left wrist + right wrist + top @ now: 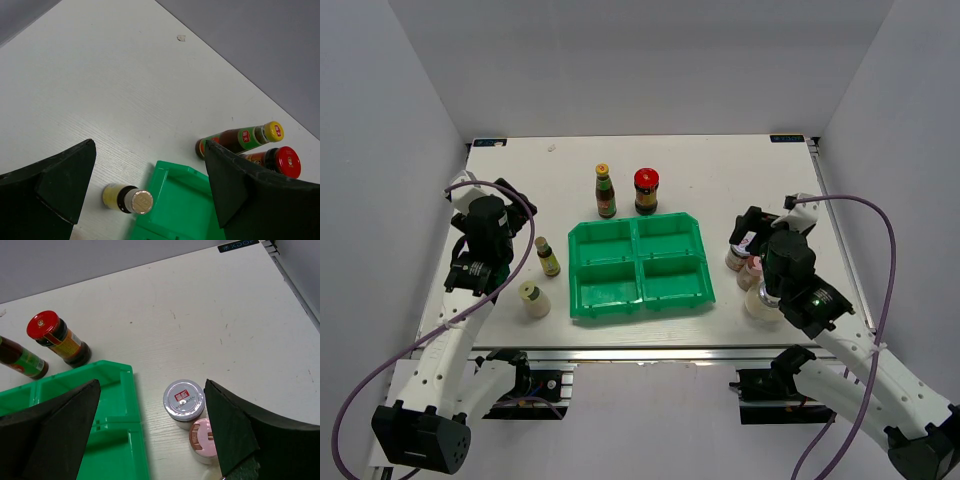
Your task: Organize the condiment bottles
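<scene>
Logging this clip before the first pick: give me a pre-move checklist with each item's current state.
1. Compartments free: ok, the green tray is empty in all four.
2. Nothing held by the left hand: ok, open and empty.
3. Nothing held by the right hand: ok, open and empty.
4. Easy first pick: ok, the small dark bottle stands upright beside the tray.
5. Finger room around the silver-lidded jar: not ok, the pink-capped bottle crowds it.
6. State of the pale jar under the right arm: cannot tell, mostly hidden.
</scene>
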Controlling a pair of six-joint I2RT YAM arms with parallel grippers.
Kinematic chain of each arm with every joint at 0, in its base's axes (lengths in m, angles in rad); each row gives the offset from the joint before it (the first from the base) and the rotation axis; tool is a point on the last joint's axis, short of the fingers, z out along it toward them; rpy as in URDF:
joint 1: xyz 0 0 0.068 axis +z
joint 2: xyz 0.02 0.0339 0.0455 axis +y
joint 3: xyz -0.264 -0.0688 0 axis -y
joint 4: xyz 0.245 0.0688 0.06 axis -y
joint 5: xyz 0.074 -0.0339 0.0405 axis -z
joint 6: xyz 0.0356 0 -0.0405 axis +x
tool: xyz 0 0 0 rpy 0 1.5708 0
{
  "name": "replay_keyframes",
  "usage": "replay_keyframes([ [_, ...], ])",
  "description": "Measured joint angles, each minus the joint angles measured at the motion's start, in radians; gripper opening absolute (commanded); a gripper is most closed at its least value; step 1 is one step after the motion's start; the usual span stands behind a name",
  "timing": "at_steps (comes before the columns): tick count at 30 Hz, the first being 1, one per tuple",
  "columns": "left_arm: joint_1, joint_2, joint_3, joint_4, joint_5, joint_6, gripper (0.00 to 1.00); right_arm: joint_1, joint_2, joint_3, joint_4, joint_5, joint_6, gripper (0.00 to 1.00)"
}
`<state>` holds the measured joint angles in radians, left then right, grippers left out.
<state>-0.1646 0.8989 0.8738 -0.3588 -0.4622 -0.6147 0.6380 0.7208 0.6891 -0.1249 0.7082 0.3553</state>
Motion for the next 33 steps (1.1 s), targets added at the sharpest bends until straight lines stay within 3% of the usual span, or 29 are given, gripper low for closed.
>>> replay_keyframes([
  [8,0.000,0.006,0.000,0.002,0.030,0.014,0.98,0.000,0.025,-0.026,0.097,-0.060,-0.085,0.89],
  [13,0.000,0.016,-0.001,0.016,0.062,0.027,0.98,0.000,0.196,0.015,0.182,-0.174,-0.172,0.89],
  [24,0.000,0.035,-0.011,0.029,0.100,0.039,0.98,0.058,0.800,0.421,0.309,-0.612,-0.261,0.89],
  [33,0.000,0.040,-0.017,0.028,0.105,0.037,0.98,0.129,1.239,0.866,0.333,-0.715,-0.302,0.89],
])
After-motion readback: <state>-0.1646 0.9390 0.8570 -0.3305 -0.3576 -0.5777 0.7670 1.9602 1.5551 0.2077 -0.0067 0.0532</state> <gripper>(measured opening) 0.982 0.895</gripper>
